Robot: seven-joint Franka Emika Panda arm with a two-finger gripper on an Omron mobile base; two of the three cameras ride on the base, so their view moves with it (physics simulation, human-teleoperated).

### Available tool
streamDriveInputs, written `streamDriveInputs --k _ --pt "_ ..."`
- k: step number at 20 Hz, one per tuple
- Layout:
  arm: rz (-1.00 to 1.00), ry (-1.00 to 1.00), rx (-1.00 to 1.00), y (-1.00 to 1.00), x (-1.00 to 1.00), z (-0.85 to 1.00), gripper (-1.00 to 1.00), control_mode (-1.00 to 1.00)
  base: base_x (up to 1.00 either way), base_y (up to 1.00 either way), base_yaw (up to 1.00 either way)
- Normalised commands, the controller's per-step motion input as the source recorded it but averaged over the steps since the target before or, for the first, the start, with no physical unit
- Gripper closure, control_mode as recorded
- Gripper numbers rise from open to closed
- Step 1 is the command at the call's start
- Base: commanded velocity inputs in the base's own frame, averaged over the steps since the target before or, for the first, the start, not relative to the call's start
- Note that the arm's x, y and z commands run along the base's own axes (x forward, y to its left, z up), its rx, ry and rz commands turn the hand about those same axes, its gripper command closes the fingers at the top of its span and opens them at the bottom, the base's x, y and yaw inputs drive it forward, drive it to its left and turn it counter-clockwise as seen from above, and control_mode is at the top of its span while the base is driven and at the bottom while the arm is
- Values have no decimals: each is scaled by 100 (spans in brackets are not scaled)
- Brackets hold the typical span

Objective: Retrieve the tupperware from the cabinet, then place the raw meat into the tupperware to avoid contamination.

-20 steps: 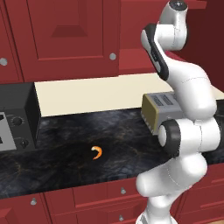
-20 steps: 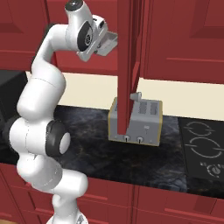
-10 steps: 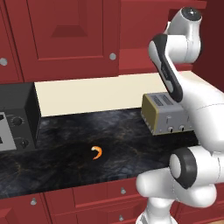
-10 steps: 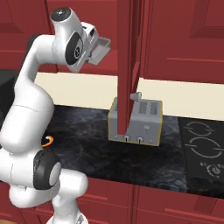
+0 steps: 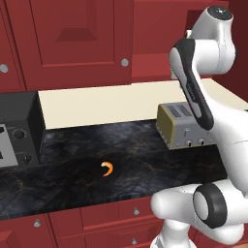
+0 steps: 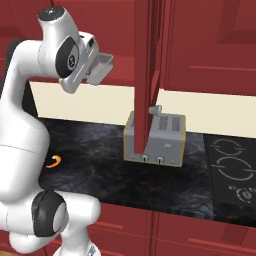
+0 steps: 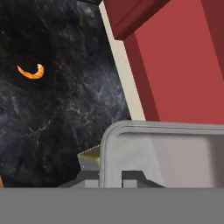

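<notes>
From my remote station, the gripper (image 6: 94,70) is clamped on the rim of the tupperware (image 6: 101,66), a small grey open-topped rectangular box with rounded corners and smooth, matte walls. The box hangs in the air, high above the surface (image 5: 145,160) and in front of the cabinet (image 6: 150,50), tilted with one end raised toward the dark red doors; its long axis runs away from the wrist toward the cabinet. In the hand view the box's pale rim (image 7: 131,127) curves across the lower frame, its open interior facing the camera.

The white arm rises in a tall arch, elbow folded, with the glossy wrist at the top of the left base view and the hand turned toward the cabinet's open door (image 6: 147,75), seen edge-on as a red vertical slab.

The raw meat (image 5: 108,169), a tiny orange curled crescent, lies on the black marbled surface well apart from the box, left of the silver toaster (image 5: 186,126). The toaster is a boxy brushed-metal shape with slots on top. Raised-panel cabinet doors carry round silver knobs (image 5: 125,62).
</notes>
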Motion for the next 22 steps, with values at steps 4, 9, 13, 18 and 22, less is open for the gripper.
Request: streamDriveInputs --k 4,9,13,18,22 --pt "11 8 -1 14 -74 -16 100 -100 0 0 0" --pt "12 10 0 14 -74 -20 100 -100 0 0 0" --pt "12 13 0 18 -64 -24 100 -100 0 0 0" --pt "12 18 0 22 -46 -39 100 -100 0 0 0" --pt "15 18 0 23 -23 -51 100 -100 0 0 0"
